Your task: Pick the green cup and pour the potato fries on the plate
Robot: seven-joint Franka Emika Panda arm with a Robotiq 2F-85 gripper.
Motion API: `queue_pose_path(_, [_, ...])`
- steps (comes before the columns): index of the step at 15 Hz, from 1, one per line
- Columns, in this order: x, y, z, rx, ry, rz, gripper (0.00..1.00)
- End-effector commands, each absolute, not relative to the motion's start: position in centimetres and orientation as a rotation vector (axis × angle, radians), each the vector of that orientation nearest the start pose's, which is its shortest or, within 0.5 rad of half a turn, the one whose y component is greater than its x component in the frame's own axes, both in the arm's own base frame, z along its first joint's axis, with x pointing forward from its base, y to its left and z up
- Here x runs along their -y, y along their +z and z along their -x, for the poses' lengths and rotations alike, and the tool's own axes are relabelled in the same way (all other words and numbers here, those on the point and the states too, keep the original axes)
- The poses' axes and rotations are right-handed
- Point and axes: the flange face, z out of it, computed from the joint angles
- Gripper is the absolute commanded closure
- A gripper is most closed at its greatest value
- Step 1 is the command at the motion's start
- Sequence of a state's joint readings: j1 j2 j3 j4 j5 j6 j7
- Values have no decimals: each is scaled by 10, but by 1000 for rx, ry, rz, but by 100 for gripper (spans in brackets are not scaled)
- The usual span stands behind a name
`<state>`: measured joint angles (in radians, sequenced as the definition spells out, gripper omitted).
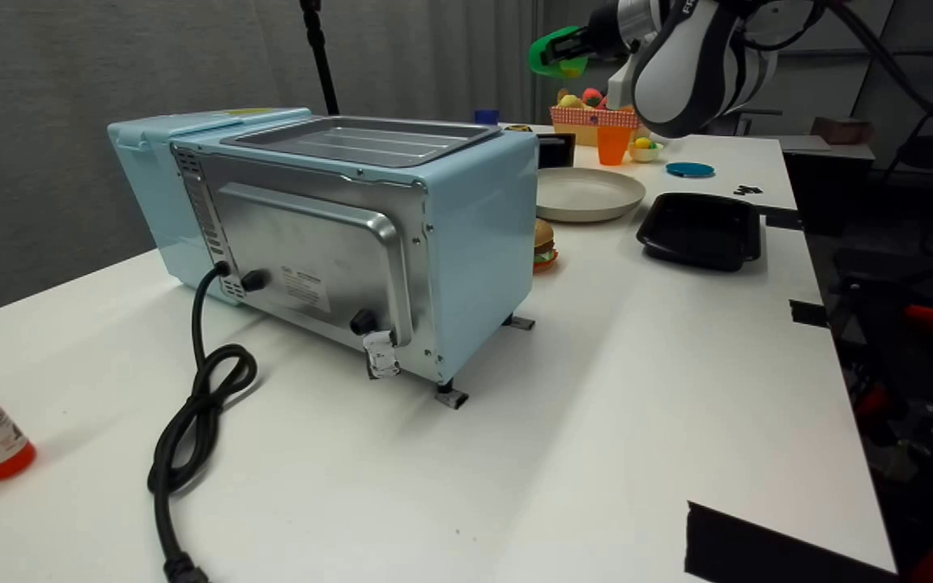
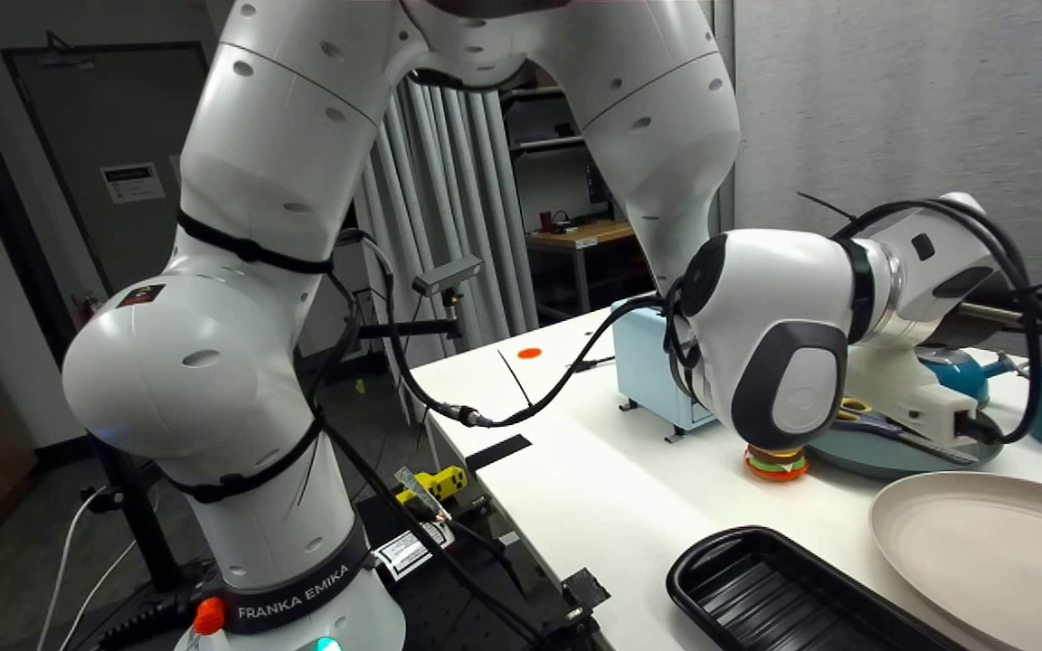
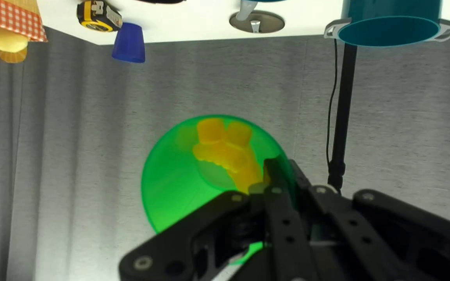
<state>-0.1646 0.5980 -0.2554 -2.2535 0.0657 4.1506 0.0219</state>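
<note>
- The end effector (image 3: 283,168) pinches the green cup (image 3: 180,183) by its wall.
- The green cup hangs tipped over, higher than the plate (image 1: 588,194); whether directly above it, I cannot tell.
- The fries (image 3: 225,152) lie inside the green cup, as the wrist view shows.
- On the worktop (image 1: 636,380), the tray (image 1: 699,231) sits just beside the plate and the burger (image 2: 775,464) near it, in both exterior views.
</note>
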Motion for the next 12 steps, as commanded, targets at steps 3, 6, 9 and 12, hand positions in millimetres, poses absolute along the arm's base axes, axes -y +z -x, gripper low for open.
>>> queue_pose_path(3, [229,270,-519,-485,-2278,2653,98])
queue_pose_path(6, [234,281,-533,-482,-2301,2628,98])
queue_pose_path(9, [237,299,-548,-452,-2380,2557,98])
queue_pose_path(12, [241,318,-562,-422,-2458,2490,98])
